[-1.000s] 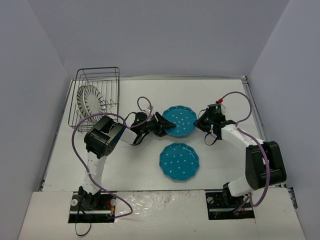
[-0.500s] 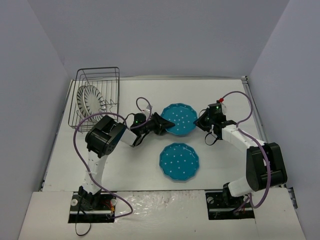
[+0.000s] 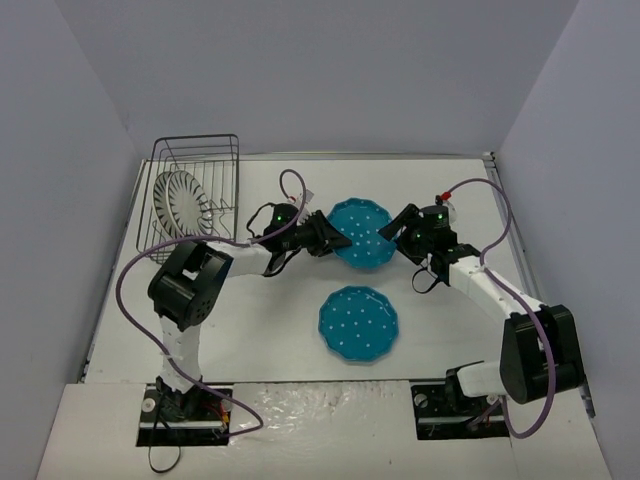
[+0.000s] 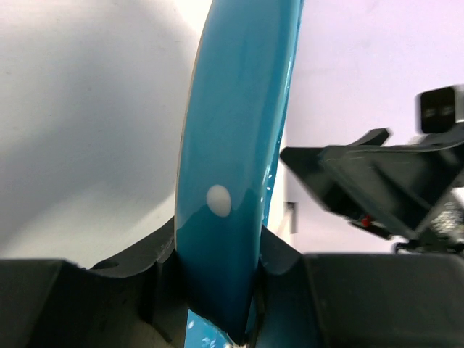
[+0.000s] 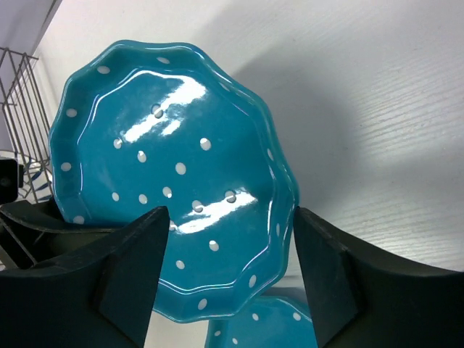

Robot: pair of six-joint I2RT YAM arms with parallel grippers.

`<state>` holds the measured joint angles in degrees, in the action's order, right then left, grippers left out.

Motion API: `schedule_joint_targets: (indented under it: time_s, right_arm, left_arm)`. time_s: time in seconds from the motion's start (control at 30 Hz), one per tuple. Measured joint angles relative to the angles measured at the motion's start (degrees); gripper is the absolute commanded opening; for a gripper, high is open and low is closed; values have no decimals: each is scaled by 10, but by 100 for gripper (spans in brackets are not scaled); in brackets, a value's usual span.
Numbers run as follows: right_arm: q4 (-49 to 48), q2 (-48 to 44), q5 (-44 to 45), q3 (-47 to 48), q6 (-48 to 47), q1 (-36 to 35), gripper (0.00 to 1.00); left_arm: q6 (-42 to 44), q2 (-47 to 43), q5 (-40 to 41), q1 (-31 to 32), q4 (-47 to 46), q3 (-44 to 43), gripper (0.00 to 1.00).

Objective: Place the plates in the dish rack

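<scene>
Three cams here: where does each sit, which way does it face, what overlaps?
Top external: high behind the arms, looking down on the table; both show, left pincer shut on the tilted teal plate, right pincer open beside it.
Left wrist: on the left arm, looking along its fingers at that plate edge-on; right pincer beyond.
Right wrist: on the right arm, facing the plate's dotted face between its open fingers.
Shared: all see that plate; top and right wrist share the dish rack and flat teal plate.

Left arm (image 3: 185,340), right arm (image 3: 480,285): white links, black joints, purple cables, green wrist lights; left hand (image 3: 335,243), right hand (image 3: 400,226) black.
</scene>
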<state>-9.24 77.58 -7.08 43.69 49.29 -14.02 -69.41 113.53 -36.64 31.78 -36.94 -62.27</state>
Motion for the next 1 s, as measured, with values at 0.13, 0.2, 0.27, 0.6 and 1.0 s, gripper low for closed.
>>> schedule_joint_targets:
  time_s: [0.13, 0.2, 0.27, 0.6, 1.0]
  right_arm:
    - [0, -12, -1, 7, -1, -3, 73]
    - [1, -20, 0, 9, -2, -3, 74]
    - [4, -30, 2, 10, -3, -3, 74]
    - [32, -74, 11, 17, -17, 3, 74]
    - [40, -80, 13, 14, -30, 10, 74]
  left_arm:
    - [82, -45, 20, 1, 121, -21, 0]
    - [120, -64, 34, 2, 180, -32, 0]
    - [154, -83, 49, 2, 231, -42, 0]
    - [261, -207, 107, -55, 441, -82, 0]
    - [406, -335, 294, -207, 715, -267, 0]
